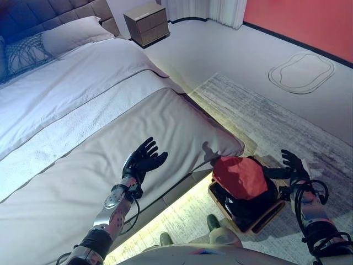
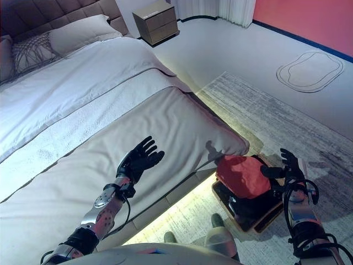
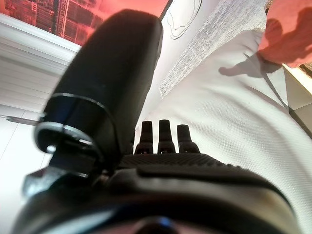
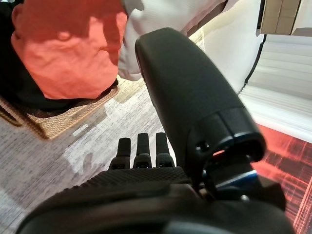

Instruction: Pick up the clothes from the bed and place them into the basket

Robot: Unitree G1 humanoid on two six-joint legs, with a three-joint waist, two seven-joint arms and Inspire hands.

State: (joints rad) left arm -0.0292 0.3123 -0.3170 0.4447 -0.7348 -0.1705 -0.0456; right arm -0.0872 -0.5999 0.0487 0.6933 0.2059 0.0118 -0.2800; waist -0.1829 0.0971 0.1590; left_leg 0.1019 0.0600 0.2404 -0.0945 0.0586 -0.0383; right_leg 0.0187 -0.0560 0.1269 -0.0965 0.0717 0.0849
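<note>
A red garment (image 1: 240, 176) lies on top of dark clothes (image 1: 248, 205) in a wooden basket (image 1: 255, 220) on the rug beside the bed's foot corner. It also shows in the right wrist view (image 4: 68, 46). My left hand (image 1: 144, 159) is open and empty above the bed's grey cover (image 1: 83, 182), fingers straight. My right hand (image 1: 293, 164) is open and empty just right of the basket, above the rug. The bed near my left hand bears no clothes.
The bed has white sheets (image 1: 71, 94), pillows (image 1: 66, 34) and a padded headboard (image 1: 49, 12). A wooden nightstand (image 1: 146, 23) stands beyond it. A grey rug (image 1: 276, 127) lies on the floor, and a red wall (image 1: 309, 22) is at the far right.
</note>
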